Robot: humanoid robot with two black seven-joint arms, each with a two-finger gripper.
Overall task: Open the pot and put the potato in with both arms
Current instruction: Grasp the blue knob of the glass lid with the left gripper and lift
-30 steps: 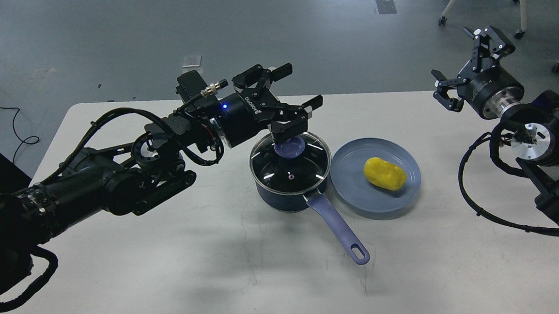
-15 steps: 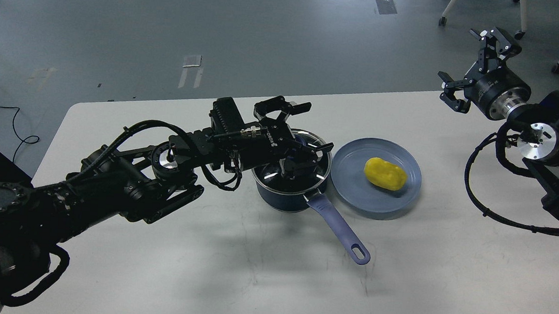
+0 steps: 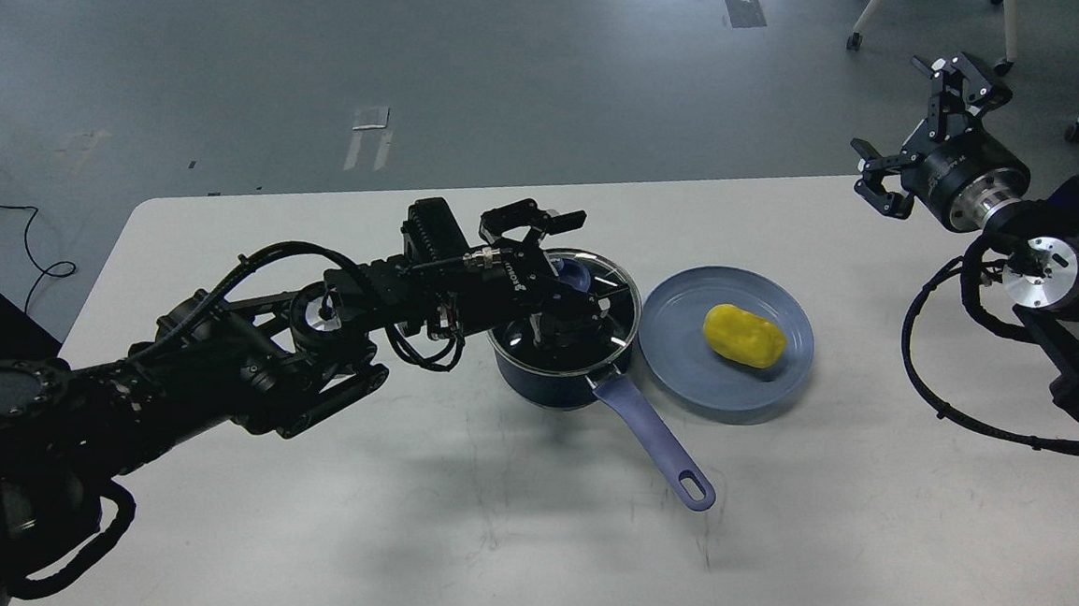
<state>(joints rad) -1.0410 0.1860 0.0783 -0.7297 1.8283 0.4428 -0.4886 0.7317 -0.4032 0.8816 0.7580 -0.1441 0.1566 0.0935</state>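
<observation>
Resting on the matte white bench, the navy pot wears a glass lid; left tool over its knob, grip unclear. Smooth yellow potato lies in a round blue-grey plate; right tool spread apart.

pot: dark navy saucepan, upright on the bench, glass lid on; lavender-blue handle points toward the near right
potato: smooth yellow oval, lying on a blue-grey plate just right of the pot

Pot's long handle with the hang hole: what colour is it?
Lavender-blue, lighter than the dark navy saucepan body; the long handle shows best in the head view.
</observation>
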